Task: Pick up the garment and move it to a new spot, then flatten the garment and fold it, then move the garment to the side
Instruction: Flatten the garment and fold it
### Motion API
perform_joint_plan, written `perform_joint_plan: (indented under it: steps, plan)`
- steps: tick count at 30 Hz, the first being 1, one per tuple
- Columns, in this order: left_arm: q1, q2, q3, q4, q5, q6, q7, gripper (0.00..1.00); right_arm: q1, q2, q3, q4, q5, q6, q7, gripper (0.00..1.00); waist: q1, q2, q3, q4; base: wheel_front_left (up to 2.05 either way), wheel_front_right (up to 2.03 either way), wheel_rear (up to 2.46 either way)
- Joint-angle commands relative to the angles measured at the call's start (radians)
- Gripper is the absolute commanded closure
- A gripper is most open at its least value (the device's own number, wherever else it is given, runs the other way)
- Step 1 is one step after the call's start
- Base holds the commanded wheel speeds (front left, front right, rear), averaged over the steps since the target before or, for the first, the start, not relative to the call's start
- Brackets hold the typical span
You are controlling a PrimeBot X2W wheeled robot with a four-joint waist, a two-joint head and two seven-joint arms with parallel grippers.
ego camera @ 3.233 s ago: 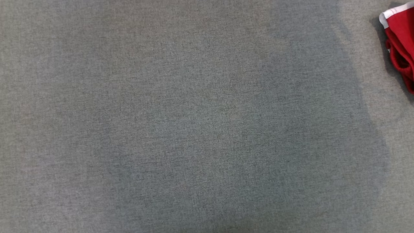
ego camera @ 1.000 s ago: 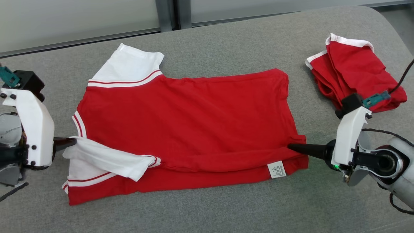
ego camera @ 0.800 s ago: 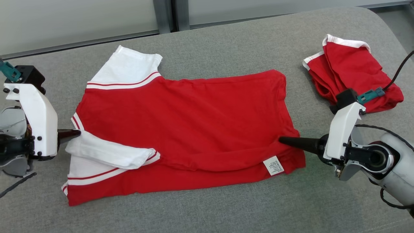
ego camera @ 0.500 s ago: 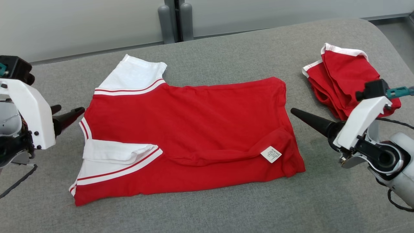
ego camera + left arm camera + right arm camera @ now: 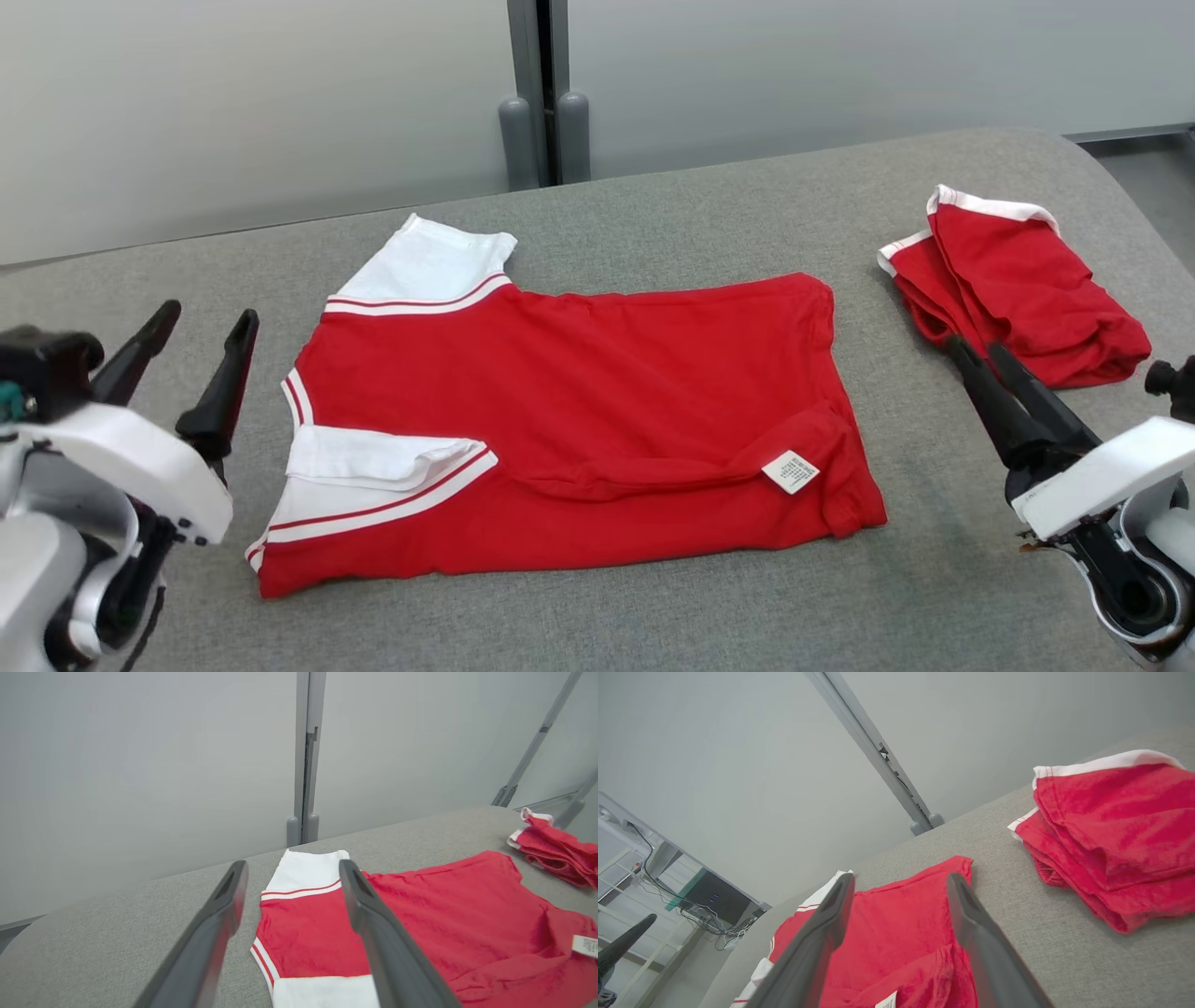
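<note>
— Head view first: where's the garment?
— The garment [image 5: 560, 420] lies flat on the bench [image 5: 653, 616], near edge doubled over, between my left gripper [image 5: 209, 314] and right gripper [image 5: 975, 347]. Both are spread, holding nothing, clear of the cloth; I judge one fold laid, another due.
— Left wrist?
— Fingers wide, aimed over the white sleeve [image 5: 306, 872], likely my next corner.
— Right wrist?
— Fingers parted above the hem end; the folded red pile [image 5: 1111, 826] sits well apart, leaving working room.
</note>
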Motion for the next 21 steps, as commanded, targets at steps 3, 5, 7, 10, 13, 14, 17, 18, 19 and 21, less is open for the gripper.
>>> perform_joint_plan:
  steps: [3,5,7,10,13,14,17,18,19,21]
  plan:
    - [0.089,-0.018,0.021,-0.042,0.028,0.069,-0.105,0.00,0.083,0.048,-0.123,0.004,-0.097,0.000,-0.009,0.00,0.0000,0.0000,-0.014,0.001,0.00,0.00,0.00]
    - [0.147,-0.032,0.030,-0.068,0.044,0.112,-0.161,0.00,0.157,0.088,-0.196,0.003,-0.172,0.000,-0.009,0.00,0.0000,0.0000,-0.019,0.002,0.00,0.00,0.00]
    - [0.202,-0.062,0.052,-0.088,0.051,0.152,-0.194,0.00,0.216,0.120,-0.246,0.003,-0.234,0.000,-0.009,0.00,0.0000,0.0000,-0.028,0.002,0.00,0.00,0.00]
    - [0.287,-0.113,0.081,-0.113,0.071,0.196,-0.212,0.00,0.295,0.162,-0.283,0.016,-0.299,0.000,-0.009,0.00,0.0000,0.0000,-0.035,0.001,0.00,0.00,0.00]
    - [0.350,-0.148,0.100,-0.116,0.100,0.204,-0.217,0.00,0.336,0.192,-0.292,0.027,-0.337,0.000,-0.004,0.00,0.0000,0.0000,-0.036,0.005,0.00,0.00,0.00]
    - [0.359,-0.155,0.102,-0.116,0.110,0.204,-0.217,0.00,0.340,0.197,-0.292,0.028,-0.347,0.000,0.005,0.00,0.0000,0.0000,-0.036,0.006,0.00,0.00,0.00]
    - [0.377,-0.162,0.104,-0.111,0.134,0.197,-0.218,0.00,0.340,0.203,-0.298,0.041,-0.391,0.000,0.040,0.00,0.0000,0.0000,-0.039,0.010,0.00,0.00,0.00]
    - [0.380,-0.159,0.101,-0.107,0.135,0.194,-0.218,0.00,0.335,0.208,-0.298,0.049,-0.409,0.000,0.056,0.00,0.0000,0.0000,-0.040,0.011,0.00,0.00,0.00]
    - [0.381,-0.157,0.099,-0.104,0.135,0.191,-0.217,0.00,0.329,0.213,-0.299,0.056,-0.426,0.000,0.073,0.00,0.0000,0.0000,-0.041,0.011,0.00,0.00,0.00]
    - [0.381,-0.155,0.099,-0.098,0.133,0.188,-0.213,0.00,0.322,0.220,-0.301,0.062,-0.446,0.000,0.088,0.00,0.0000,0.0000,-0.042,0.011,0.00,0.00,0.00]
